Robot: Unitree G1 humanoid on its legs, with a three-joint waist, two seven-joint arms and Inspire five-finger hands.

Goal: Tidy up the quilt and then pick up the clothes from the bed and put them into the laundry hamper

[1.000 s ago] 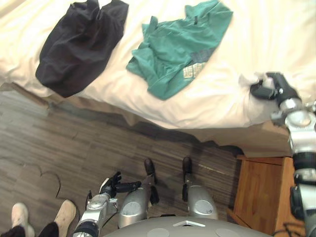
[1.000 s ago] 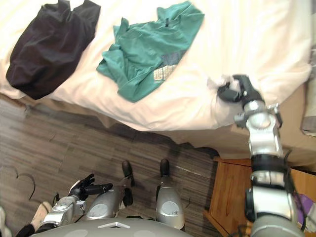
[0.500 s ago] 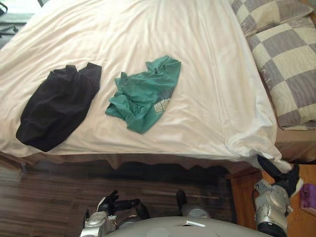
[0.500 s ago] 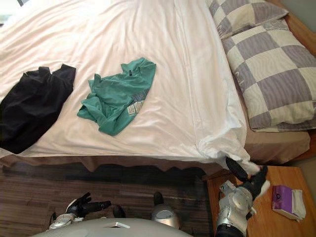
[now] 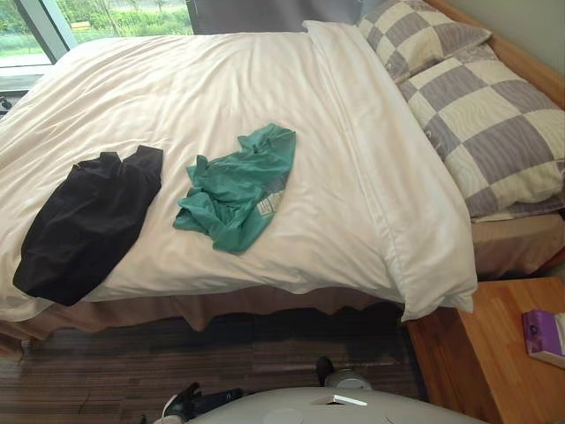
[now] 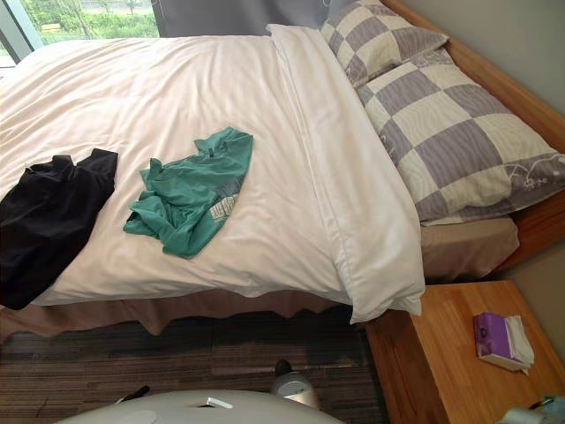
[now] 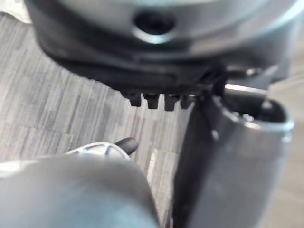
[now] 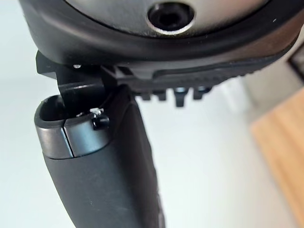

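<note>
The left eye view catches the left hand (image 5: 190, 405) at the bottom edge, low over the floor (image 5: 177, 362). Its fingers are stretched out loosely and it holds nothing. The right eye view takes in more of the wooden headboard (image 6: 494, 79) at the upper right, and the whole purple tissue pack (image 6: 501, 340) on the nightstand (image 6: 441, 362) at the lower right. The right wrist view shows the right hand (image 8: 99, 180) released, with its thumb straight and nothing in its grasp.

The room has a dark wood-look floor, with a window (image 5: 35, 26) at the upper left. Two checked pillows (image 5: 494, 132) lie at the upper right.

The white quilt (image 5: 265, 106) is spread flat over the bed. Its pillow-side edge runs from the top centre down to a corner that hangs over the bed's lower right, just beside the nightstand. On it the black garment (image 5: 84, 225) lies at the left. Its long axis runs from lower left to upper right, with two lobes at the upper end. The green shirt (image 5: 237, 194) lies crumpled near the centre, apart from the black garment. It slants the same way, with its collar at the upper right.
</note>
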